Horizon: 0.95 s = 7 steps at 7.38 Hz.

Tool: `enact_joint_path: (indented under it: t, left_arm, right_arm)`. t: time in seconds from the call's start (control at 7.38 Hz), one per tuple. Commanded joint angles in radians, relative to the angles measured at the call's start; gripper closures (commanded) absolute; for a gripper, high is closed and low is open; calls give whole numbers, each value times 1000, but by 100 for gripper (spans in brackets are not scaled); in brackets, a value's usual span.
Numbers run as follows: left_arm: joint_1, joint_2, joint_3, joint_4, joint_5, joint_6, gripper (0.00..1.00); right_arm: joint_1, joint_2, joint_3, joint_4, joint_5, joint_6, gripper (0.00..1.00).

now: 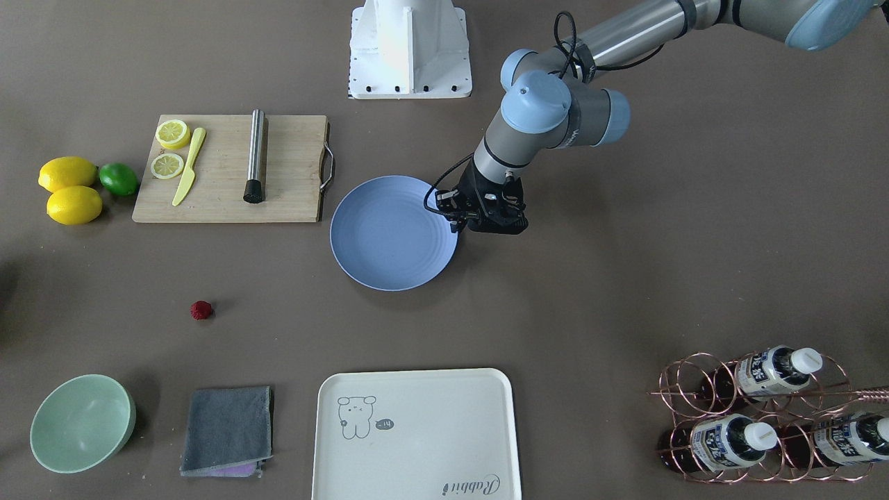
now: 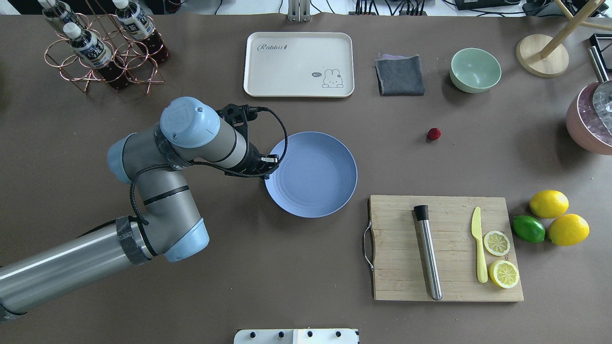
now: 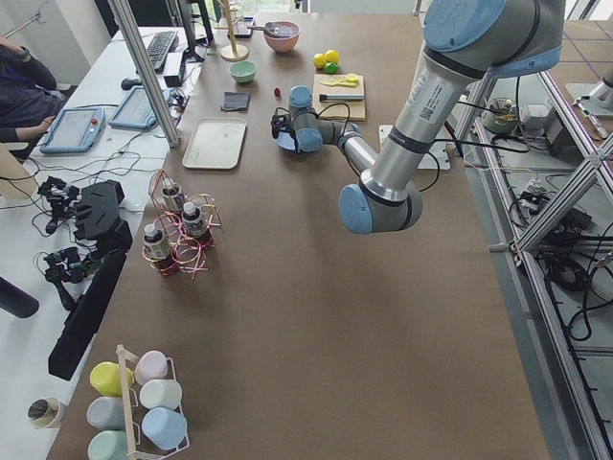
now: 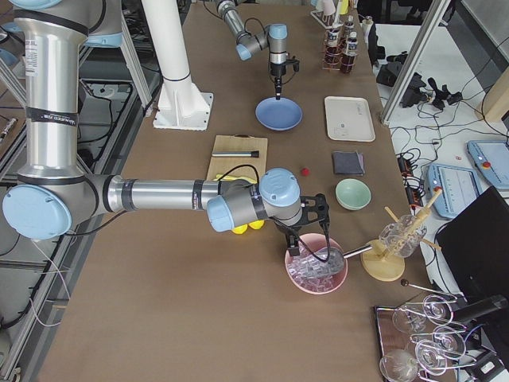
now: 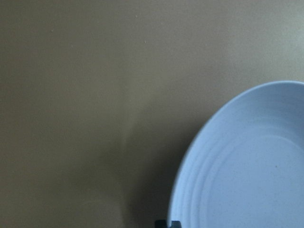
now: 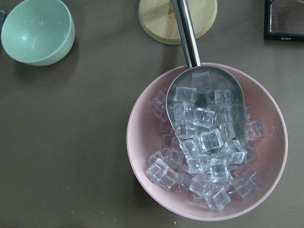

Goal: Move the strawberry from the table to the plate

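Note:
The strawberry (image 1: 201, 310) is a tiny dark-red fruit lying alone on the grey-brown table (image 1: 625, 292), also visible in the overhead view (image 2: 433, 134). The light-blue plate (image 1: 389, 236) is held just above mid-table with nothing on it. My left gripper (image 2: 266, 168) points down at the plate's rim (image 5: 247, 166), on the side away from the strawberry. Its dark fingertips (image 5: 167, 223) sit close together and pinch the plate's rim. My right gripper (image 4: 299, 243) hangs over a pink bowl of ice (image 4: 316, 272), far from the strawberry. It is wide open.
A wooden cutting board (image 1: 229, 170) holds lemon slices, a yellow knife and a steel rod. Two lemons and a lime (image 1: 119, 178) lie beside it. A mint bowl (image 1: 82, 422), a grey cloth (image 1: 228, 430), a white tray (image 1: 417, 434) and a bottle rack (image 1: 757, 417) line the far edge.

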Motion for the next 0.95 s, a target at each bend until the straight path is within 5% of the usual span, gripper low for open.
enact_joint_path:
  t: [0.0,0.27,0.41,0.54,0.81]
  left_arm:
    - [-33,1,26,-4,2,6,100]
    - [-41,1,37,-12,2,6,100]
    - [-40,1,45,-36,2,6,83]
    - [-38,2,58,-61,4,57,9]
    - [-49,5,48,-64,-3,90,3]
  right_arm:
    - [0,-1,-3,0,1,2,0]
    - [0,-1,-3,0,1,2,0]
    - [0,1,-4,0,1,2,0]
    - [0,1,-4,0,1,2,0]
    - [0,2,-4,0,-1,12,0]
